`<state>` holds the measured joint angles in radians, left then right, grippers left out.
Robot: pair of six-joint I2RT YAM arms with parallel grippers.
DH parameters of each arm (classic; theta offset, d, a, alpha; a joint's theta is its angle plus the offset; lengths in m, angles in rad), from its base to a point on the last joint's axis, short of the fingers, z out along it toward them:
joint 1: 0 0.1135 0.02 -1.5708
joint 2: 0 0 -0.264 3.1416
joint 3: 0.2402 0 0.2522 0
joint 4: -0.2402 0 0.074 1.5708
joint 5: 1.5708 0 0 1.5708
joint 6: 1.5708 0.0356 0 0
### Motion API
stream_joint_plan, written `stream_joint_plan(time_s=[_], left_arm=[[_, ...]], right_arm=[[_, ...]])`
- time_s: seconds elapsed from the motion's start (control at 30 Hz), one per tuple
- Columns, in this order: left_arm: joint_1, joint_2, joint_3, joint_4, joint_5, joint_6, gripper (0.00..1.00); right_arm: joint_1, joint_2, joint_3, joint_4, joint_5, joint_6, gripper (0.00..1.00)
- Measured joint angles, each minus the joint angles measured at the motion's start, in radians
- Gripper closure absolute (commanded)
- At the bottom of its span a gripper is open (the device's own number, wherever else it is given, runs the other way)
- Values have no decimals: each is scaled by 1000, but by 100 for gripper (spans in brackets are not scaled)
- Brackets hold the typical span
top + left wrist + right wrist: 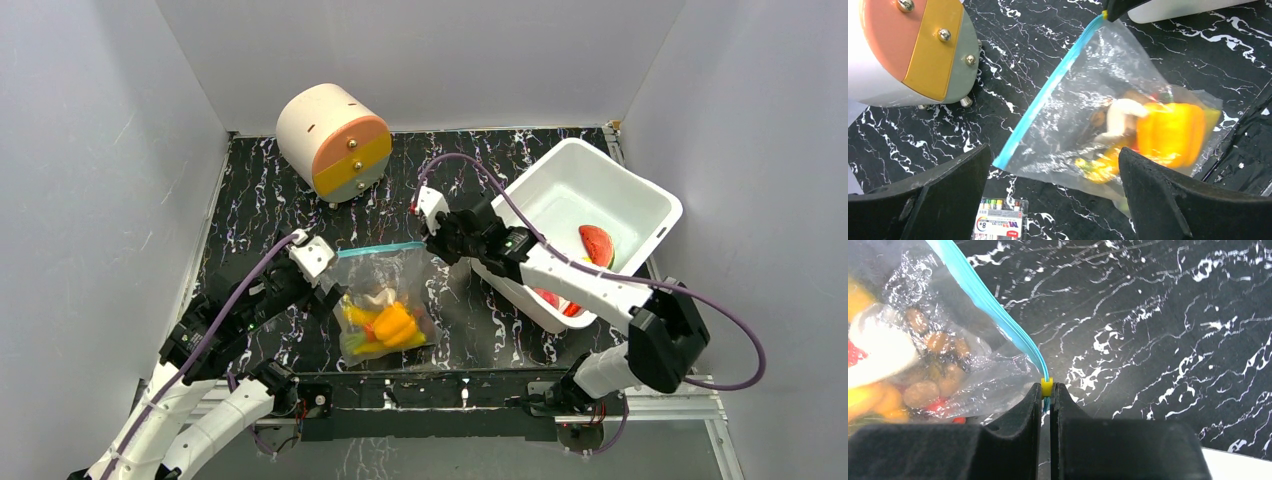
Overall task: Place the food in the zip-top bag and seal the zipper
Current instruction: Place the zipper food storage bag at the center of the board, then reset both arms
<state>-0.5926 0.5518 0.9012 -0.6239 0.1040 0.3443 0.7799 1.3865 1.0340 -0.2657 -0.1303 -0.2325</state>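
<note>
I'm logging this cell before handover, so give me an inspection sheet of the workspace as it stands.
Surface: black marbled tabletop.
Job's things: zip-top bag sits between the arms with the food inside, an orange bell pepper most visible. The zipper is at the far edge; whether it is sealed cannot be told.
Clutter: round drawer toy at far left; white tub at right, holding a watermelon slice; small printed pack.
Grippers: left gripper open, by the bag's left edge; right gripper shut on the zipper's end.
Cables: purple cables along both arms.
Surroundings: plain pale walls on three sides.
</note>
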Motion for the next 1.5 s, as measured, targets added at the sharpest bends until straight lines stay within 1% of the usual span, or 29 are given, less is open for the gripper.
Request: stream_joint_plan(time_s=[0.13, 0.33, 0.5, 0.63, 0.73, 0.87, 0.97, 1.07, 1.1, 1.13, 1.17, 1.33, 1.5], left_arm=[[0, 0, -8, 16, 11, -19, 2], [0, -21, -60, 71, 6, -85, 2], [0, -16, -80, 110, -16, -163, 2], [0, 4, -83, 136, -23, -225, 2], [0, 26, -83, 155, -24, -256, 2], [0, 56, -83, 163, -30, -288, 2], [0, 61, -83, 178, -47, -324, 1], [0, 58, -83, 200, -79, -369, 2], [0, 57, -83, 210, -93, -386, 2], [0, 57, -83, 218, -111, -403, 2], [0, 58, -83, 225, -130, -420, 2], [0, 90, -71, 229, -213, -483, 2], [0, 109, -65, 239, -222, -485, 2]], right_arm=[[-31, 67, 6, 34, 36, 34, 100], [-55, 163, 80, 66, 99, 79, 100], [-63, 194, 93, 105, 124, 83, 100], [-66, 232, 139, 114, 134, 78, 99], [-68, 248, 169, 115, 139, 73, 88], [-69, 249, 188, 118, 154, 71, 63], [-69, 247, 188, 120, 154, 71, 48], [-69, 225, 180, 117, 146, 79, 32], [-69, 209, 174, 111, 140, 82, 20], [-69, 187, 166, 112, 132, 86, 4], [-69, 165, 159, 110, 126, 92, 2], [-69, 20, 129, 97, 100, 158, 2], [-69, -118, 113, 58, 109, 294, 2]])
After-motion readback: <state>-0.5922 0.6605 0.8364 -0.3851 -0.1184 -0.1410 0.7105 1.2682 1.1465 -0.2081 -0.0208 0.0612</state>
